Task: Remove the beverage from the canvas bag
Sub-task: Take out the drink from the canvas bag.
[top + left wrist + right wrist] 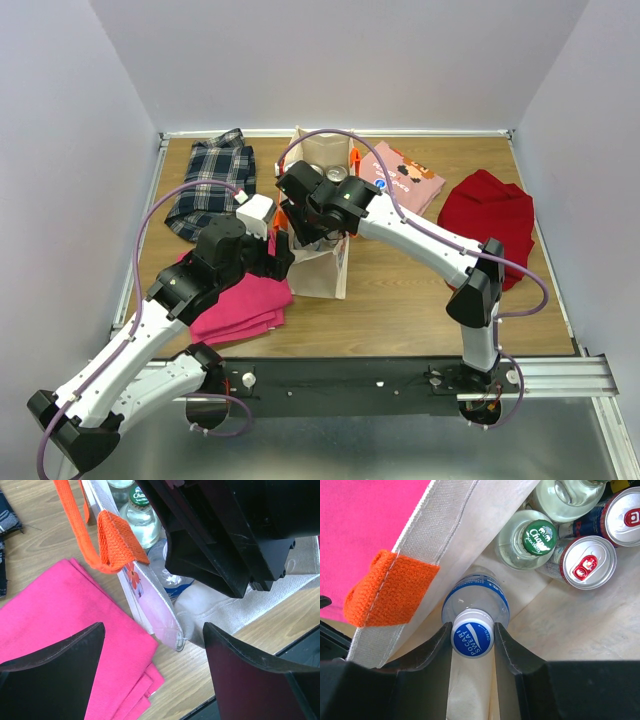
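The left gripper (154, 630) hangs released above the pink cloth (245, 305), at 8 o'clock of the canvas bag (322, 272) standing mid-table (410, 290). Inside the bag, the right gripper (472, 630) is clenched on the blue-capped bottle (476, 594). A green-capped bottle (539, 536) and cans (587, 562) lie at 1 o'clock.

The canvas bag (447, 512) was matt, coarse-woven cloth, its orange handle (385, 587) rough webbing. The bottle (475, 607) was glossy clear plastic, the can (585, 562) shiny metal, and the worktop (400, 290) matt wood.

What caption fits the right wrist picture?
Right gripper shut on a blue-capped clear plastic bottle inside the beige canvas bag.
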Controlling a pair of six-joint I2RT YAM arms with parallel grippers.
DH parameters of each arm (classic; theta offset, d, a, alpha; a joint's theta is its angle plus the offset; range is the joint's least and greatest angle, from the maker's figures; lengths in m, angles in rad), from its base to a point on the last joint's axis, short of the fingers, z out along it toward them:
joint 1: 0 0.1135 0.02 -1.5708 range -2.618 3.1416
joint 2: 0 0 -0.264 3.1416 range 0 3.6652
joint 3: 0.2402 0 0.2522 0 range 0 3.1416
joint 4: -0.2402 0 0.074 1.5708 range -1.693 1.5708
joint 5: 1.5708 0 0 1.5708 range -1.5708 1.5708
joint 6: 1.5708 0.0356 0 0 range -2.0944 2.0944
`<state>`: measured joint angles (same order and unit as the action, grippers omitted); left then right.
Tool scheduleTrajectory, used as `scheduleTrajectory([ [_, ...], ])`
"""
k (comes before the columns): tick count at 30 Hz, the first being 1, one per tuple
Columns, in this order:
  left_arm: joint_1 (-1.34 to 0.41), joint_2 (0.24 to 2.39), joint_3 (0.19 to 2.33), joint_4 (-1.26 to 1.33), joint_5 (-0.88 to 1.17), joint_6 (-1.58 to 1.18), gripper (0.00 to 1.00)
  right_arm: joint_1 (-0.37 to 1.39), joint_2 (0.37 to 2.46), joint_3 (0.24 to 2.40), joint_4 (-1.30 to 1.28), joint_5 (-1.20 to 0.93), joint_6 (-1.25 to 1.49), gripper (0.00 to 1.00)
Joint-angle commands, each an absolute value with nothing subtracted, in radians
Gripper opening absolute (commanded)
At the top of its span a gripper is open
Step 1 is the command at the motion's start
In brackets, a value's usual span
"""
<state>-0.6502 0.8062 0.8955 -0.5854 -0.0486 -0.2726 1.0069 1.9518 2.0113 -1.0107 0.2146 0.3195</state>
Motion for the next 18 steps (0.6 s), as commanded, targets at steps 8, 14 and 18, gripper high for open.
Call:
scheduleTrajectory([
  [8,-0.653,0.827,0.925,-0.638,-0.117,-0.241,0.89,1.019,1.878,2.066,-0.974,0.195,0.319,0.01],
  [14,-0.653,0.822,0.942,-0.626,-0.121,-0.245,0.92,1.019,1.848,2.151,-0.997,0.219,0.316,0.01],
  [18,-0.653,0.818,0.930,-0.611,-0.130,-0.247,0.93,1.017,1.824,2.172,-0.997,0.235,0.316,0.01],
])
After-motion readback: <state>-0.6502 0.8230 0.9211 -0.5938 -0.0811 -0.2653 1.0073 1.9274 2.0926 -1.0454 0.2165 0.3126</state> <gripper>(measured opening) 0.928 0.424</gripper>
